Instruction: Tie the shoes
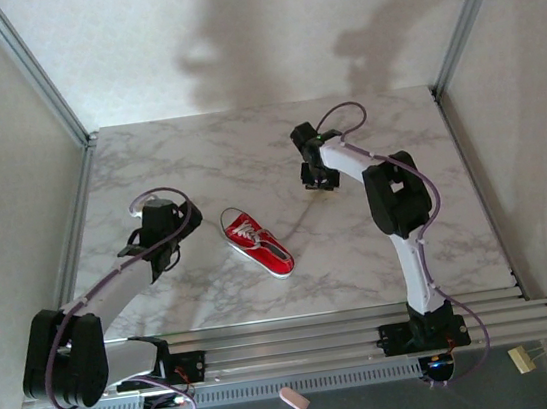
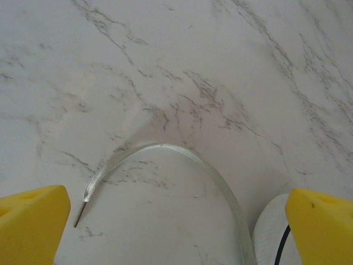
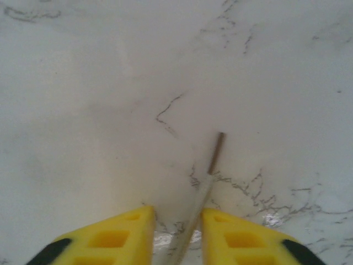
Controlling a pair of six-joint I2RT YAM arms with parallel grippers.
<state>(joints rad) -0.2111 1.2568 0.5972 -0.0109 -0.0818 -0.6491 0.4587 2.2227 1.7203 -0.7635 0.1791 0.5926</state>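
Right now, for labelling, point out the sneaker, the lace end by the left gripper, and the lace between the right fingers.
sneaker [image 1: 269,249], top view, red upper
left lace end [image 2: 80,214], left wrist view, aglet
right lace [image 3: 202,193], right wrist view, strand below aglet

a red sneaker [image 1: 256,242] and its white laces [image 2: 160,146] lie on the marble table [image 1: 198,164].

On the table [image 1: 196,154], the shoe [image 1: 258,242] lies near the middle, with the left gripper [image 2: 177,221] at its 9 o'clock over one lace end [image 2: 91,190] and the right gripper [image 1: 323,183] at its 2 o'clock, the other lace end [image 3: 212,157] between its fingers [image 3: 118,237].
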